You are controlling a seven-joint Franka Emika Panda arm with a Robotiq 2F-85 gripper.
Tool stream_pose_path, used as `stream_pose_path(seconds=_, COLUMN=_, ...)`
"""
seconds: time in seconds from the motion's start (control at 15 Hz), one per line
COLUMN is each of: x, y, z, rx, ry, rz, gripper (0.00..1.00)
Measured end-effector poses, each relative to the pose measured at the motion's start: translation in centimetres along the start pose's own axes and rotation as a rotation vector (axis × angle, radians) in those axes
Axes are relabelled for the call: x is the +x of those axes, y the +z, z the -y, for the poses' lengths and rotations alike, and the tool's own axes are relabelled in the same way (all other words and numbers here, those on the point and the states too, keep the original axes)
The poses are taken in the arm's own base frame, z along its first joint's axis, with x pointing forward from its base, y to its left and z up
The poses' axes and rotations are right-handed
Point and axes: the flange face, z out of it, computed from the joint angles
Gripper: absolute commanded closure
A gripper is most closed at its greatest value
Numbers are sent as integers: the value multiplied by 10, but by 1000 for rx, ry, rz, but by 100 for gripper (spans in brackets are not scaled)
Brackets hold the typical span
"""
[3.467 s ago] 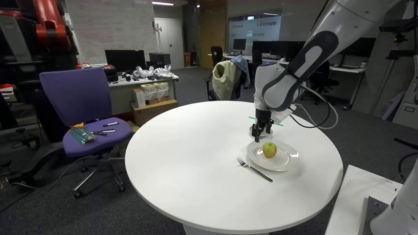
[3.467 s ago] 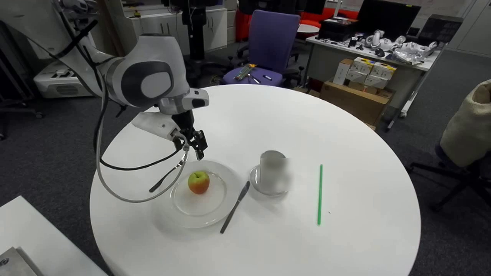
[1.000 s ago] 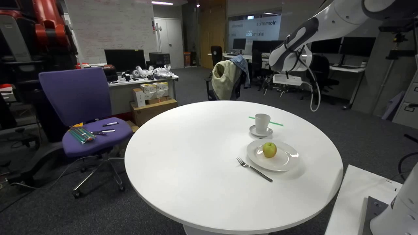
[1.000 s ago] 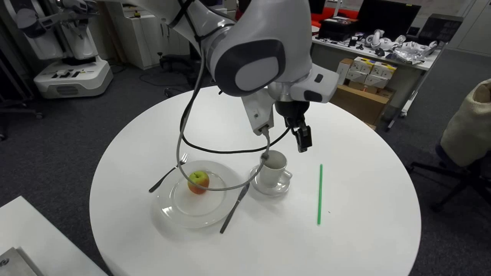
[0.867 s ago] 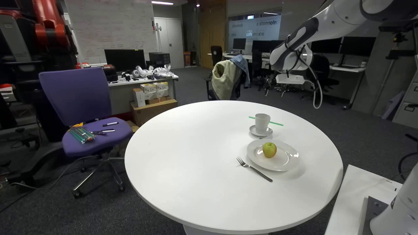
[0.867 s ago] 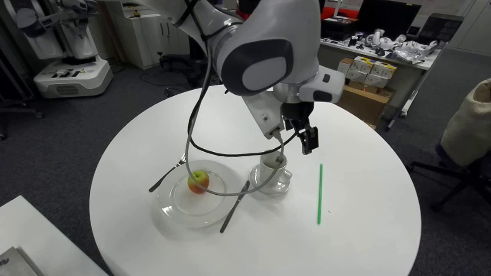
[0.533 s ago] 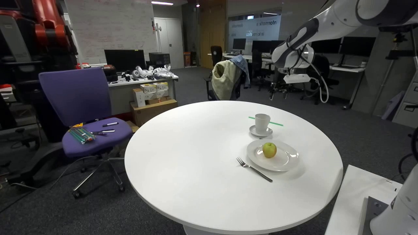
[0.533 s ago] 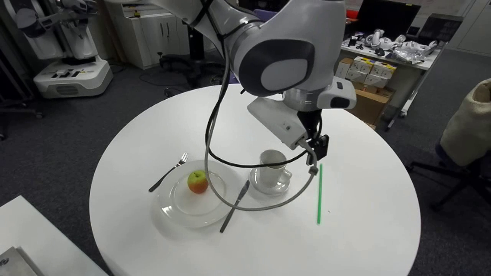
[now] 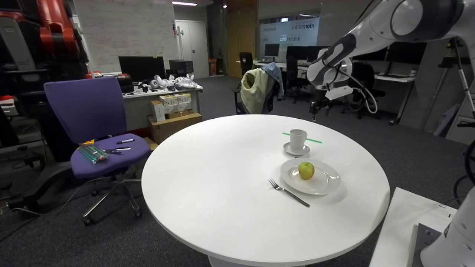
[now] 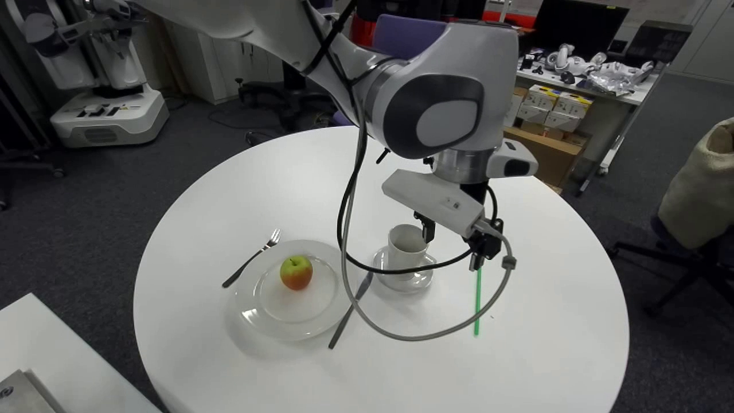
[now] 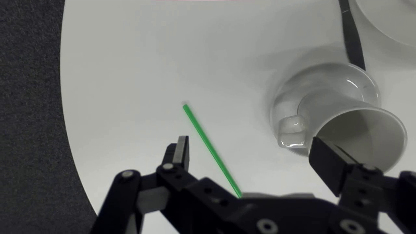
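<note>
Nothing is held by the widely spread hand; no lift appears made yet, the green stick lying on the surface, the cup on its saucer.

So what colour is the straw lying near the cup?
The straw is green, with no pattern visible; it shows best in the wrist view.

We see a black two-fingered end effector, straight green stick, white ceramic cup, round red-blushed green apple
</note>
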Motion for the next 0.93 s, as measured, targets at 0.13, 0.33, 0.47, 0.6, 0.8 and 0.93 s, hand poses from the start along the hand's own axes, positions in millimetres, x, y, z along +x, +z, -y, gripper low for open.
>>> stream_pose_path(seconds=0.13, x=1, y=-1, z=-1, rx=-2, ry=0, rz=-3, gripper=0)
stream_pose_path(seconds=0.33, x=1, y=-2, z=-1, rx=-3, ry=0, rz=-4, gripper=0)
stream_pose_path(seconds=0.47, x=1, y=-2, z=-1, rx=-3, ry=0, rz=-4, gripper=0)
stream_pose_path(seconds=0.6, x=2, y=-1, z=-1, rx=-4, ry=-3, rz=-11, gripper=0)
stream_pose_path(seconds=0.8, x=6, y=-5, z=-7, rx=-12, ry=-15, rz=-44, gripper=0)
stream_pose_path(seconds=0.93, x=9, y=-13, z=-18, rx=-6, ry=-51, rz=-68, gripper=0)
